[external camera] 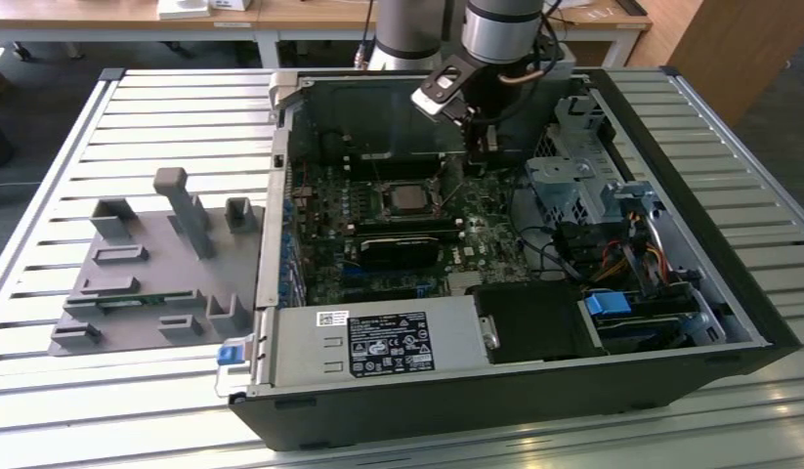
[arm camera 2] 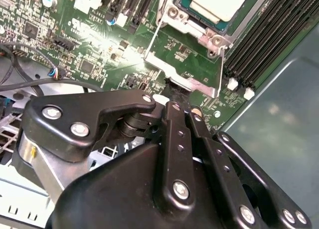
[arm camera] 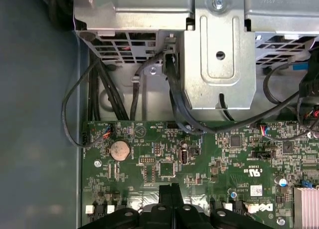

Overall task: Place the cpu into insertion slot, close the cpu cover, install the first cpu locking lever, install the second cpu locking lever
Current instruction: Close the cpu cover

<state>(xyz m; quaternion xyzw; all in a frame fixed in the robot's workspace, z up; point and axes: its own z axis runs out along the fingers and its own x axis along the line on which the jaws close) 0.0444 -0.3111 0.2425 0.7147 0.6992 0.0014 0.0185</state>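
Pressing its two black fingers together with nothing visible between them, the black metal gripper (arm camera 2: pixel 174 92) hung low over the green circuit board (arm camera 2: pixel 99 34). Its tips sat at the edge of a silvery metal tongue (arm camera 2: pixel 184 74) just beside the socket. The cpu (arm camera 2: pixel 219 0), a flat square chip with a pale grey metal top, lay seated in the insertion slot (external camera: pixel 379 200), a square socket with a silvery rim. The cpu cover (arm camera 2: pixel 199 32), a thin silvery window frame, appeared folded down around the chip. A thin silvery wire locking lever (arm camera 2: pixel 158 24) ran along one side of the frame; whether it was latched could not be told. In the exterior view the gripper (external camera: pixel 478 156) stood at the exterior view's right of the socket, inside the open black computer case (external camera: pixel 714 293).

Judged from this, the work had reached the levers. Doing that step well probably meant using the closed tips as a blunt pusher, bearing on the wire itself rather than on the frame. Steady, modest force mattered. A slip could scrape the board or strike the long black memory slots (arm camera 2: pixel 269 34) beside the socket.
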